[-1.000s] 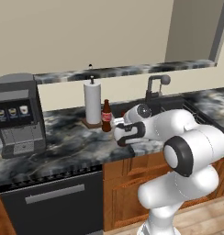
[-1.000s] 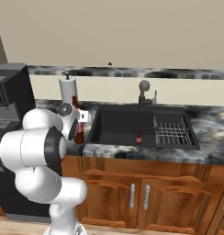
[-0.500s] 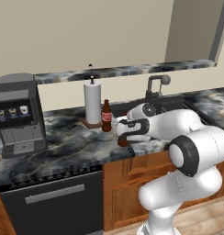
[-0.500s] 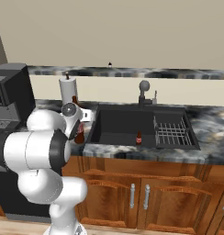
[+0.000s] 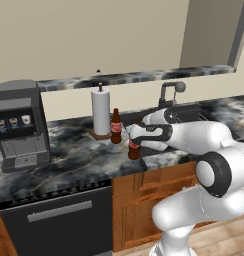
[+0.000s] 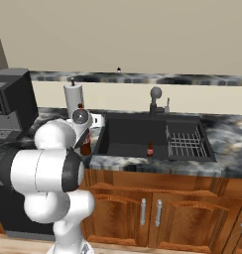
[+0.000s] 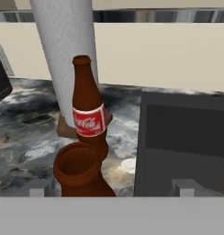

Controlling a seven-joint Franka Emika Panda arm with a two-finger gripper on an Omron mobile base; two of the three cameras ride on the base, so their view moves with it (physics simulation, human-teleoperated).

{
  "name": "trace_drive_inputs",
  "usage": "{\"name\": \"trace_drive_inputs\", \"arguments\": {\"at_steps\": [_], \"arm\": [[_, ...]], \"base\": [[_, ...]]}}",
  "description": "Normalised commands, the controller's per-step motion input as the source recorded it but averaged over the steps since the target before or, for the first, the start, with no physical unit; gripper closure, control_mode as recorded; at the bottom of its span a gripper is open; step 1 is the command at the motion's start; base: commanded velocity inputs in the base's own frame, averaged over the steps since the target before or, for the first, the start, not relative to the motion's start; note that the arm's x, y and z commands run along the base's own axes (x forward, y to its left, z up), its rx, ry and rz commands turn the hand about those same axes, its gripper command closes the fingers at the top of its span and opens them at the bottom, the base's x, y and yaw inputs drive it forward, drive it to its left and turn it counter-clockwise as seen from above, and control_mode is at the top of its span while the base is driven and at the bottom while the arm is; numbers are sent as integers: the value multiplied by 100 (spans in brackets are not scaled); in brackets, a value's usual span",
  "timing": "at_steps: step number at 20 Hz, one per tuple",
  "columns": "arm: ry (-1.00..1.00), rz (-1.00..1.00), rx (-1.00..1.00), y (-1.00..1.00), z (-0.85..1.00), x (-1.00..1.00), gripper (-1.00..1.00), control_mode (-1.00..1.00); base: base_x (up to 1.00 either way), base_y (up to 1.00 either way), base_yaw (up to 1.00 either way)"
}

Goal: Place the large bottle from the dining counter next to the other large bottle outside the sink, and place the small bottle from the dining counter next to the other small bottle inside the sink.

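Observation:
My gripper is open at the counter left of the sink. One large bottle stands between the fingertips, nearer the left one, and neither tip touches it. This brown bottle stands upright on the marbled counter, its neck hidden by my hand. The other large bottle, with its red label, stands just behind it by the paper towel roll. The other small bottle stands upright inside the sink. The dining counter and its small bottle are in view.
A white paper towel roll stands behind the bottles. A dark coffee machine sits at the counter's left. The faucet rises behind the sink, and a dish rack fills its right part. The marbled dining counter runs along the wall.
The jaws have opened and let go of the large bottle, which now stands on the counter. The hand has moved up and to the right.

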Motion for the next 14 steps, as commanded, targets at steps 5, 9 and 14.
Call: {"name": "trace_drive_inputs", "arguments": {"at_steps": [5, 9, 14], "arm": [[1, 3, 0, 0, 66, 8, -100, -100], [8, 1, 0, 0, 59, 14, -100, -100], [12, 0, -2, 0, 36, -1, -100, -100]], "base": [[0, 0, 0], [0, 0, 0], [0, 0, 0]]}}
